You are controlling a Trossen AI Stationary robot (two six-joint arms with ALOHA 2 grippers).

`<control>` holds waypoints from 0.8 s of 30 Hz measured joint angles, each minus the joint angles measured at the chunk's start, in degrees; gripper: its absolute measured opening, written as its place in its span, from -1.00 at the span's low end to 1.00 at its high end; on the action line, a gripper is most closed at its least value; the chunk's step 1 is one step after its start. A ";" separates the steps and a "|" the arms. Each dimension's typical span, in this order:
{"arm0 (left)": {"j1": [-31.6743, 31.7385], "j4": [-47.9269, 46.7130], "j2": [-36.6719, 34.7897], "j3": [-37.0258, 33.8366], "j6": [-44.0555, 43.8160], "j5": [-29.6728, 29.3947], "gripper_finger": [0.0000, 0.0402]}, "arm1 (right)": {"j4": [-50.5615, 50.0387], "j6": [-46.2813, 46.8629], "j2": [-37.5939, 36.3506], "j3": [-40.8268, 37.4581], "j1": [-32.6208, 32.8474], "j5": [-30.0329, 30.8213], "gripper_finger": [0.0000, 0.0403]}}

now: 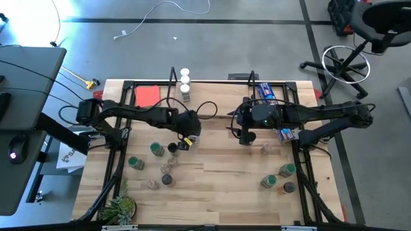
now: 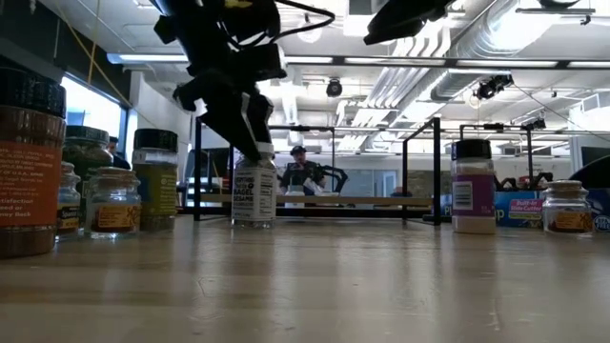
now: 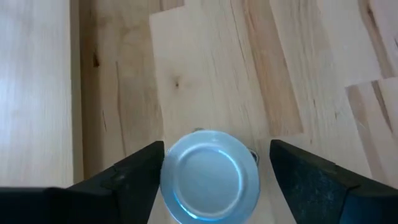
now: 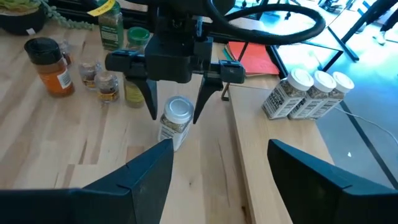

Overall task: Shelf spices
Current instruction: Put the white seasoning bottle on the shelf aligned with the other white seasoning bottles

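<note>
A spice jar with a silvery lid stands upright on the table, also seen in the low view. My left gripper hangs over it, pointing steeply down, open, one finger on either side of the lid without touching it. Three white-lidded spice jars stand on the shelf at the table's far edge. My right gripper hovers open above the table's middle right, with nothing between its fingers.
Several loose jars stand near left and near right. A red card and a blue packet lie by the shelf, and another packet under my right arm. A small plant sits at the near left corner.
</note>
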 joint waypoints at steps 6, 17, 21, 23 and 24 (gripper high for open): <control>0.31 -0.25 -0.04 0.00 -0.08 0.00 0.19 | 0.02 0.01 0.00 0.00 0.00 0.00 0.27; 1.84 -15.05 -0.22 11.22 -9.67 -8.57 -0.01 | 0.02 -0.18 0.00 0.00 0.00 0.00 0.27; 5.78 -23.39 -0.24 17.85 -12.10 -11.57 -0.01 | 0.02 0.02 0.00 0.00 0.00 -0.01 0.27; 8.62 -24.48 -0.43 18.76 -13.00 -10.91 -0.01 | 0.02 0.03 0.00 0.00 0.00 0.00 0.27; 10.01 -24.59 -0.43 18.74 -13.40 -10.26 -0.01 | 0.02 0.03 0.00 0.00 0.00 -0.01 0.27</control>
